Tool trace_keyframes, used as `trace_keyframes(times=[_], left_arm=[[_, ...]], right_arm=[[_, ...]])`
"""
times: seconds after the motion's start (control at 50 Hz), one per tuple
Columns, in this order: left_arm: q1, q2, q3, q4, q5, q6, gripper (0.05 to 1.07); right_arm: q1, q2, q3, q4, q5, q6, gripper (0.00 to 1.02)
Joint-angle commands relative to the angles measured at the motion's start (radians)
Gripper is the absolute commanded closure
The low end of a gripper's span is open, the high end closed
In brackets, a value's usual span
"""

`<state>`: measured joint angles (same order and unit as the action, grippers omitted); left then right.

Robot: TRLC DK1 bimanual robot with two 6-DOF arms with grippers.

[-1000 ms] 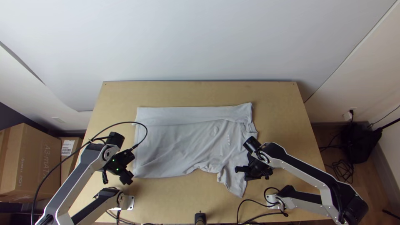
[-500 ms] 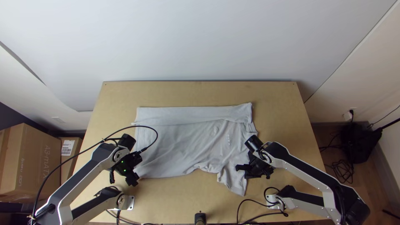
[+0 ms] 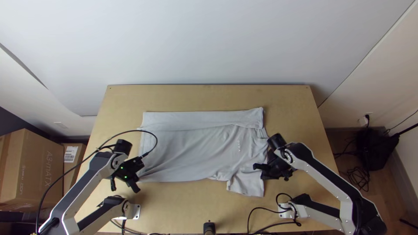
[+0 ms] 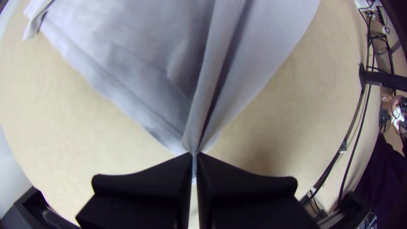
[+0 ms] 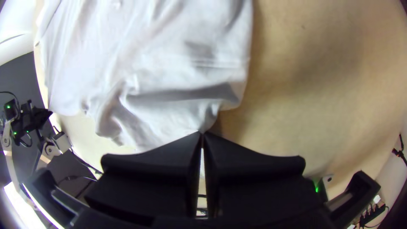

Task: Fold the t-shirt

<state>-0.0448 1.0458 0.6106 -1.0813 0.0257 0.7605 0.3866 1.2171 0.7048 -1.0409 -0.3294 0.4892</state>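
Although its far side is folded over in a long strip, the rest of the pale grey t-shirt (image 3: 191,150) lies spread on the table (image 3: 209,98), hem to the left, collar to the right, near sleeve jutting towards the near edge, with soft creases across the body. The left gripper (image 3: 136,187) is clenched on the hem's near corner, drawing the cloth into tight pleats. The right gripper (image 3: 265,176) is closed on the cloth's edge around the near sleeve, rumpled beside its fingertips. From above, the right gripper covers part of the shoulder side; how much cloth each pinches is hard to tell.
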Motion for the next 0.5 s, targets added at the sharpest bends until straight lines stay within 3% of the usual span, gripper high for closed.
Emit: trace_keyframes(times=[0.0,0.2,0.32,0.48], left_arm=[[0.094,-0.032,-0.022,-0.026,0.002,0.131,1.04],[0.172,-0.056,-0.022,-0.034,0.003,0.189,1.04],[0.163,-0.072,-0.009,-0.025,0.011,0.181,1.04],[0.132,-0.059,0.078,-0.009,0.100,0.088,1.04]], right_arm=[[-0.107,-0.002,0.047,-0.051,0.020,-0.107,1.00],[-0.308,0.053,0.125,-0.113,0.078,-0.255,1.00],[-0.285,0.036,0.168,-0.151,0.076,-0.251,1.00],[-0.226,0.022,0.245,-0.159,0.075,-0.213,1.00]])
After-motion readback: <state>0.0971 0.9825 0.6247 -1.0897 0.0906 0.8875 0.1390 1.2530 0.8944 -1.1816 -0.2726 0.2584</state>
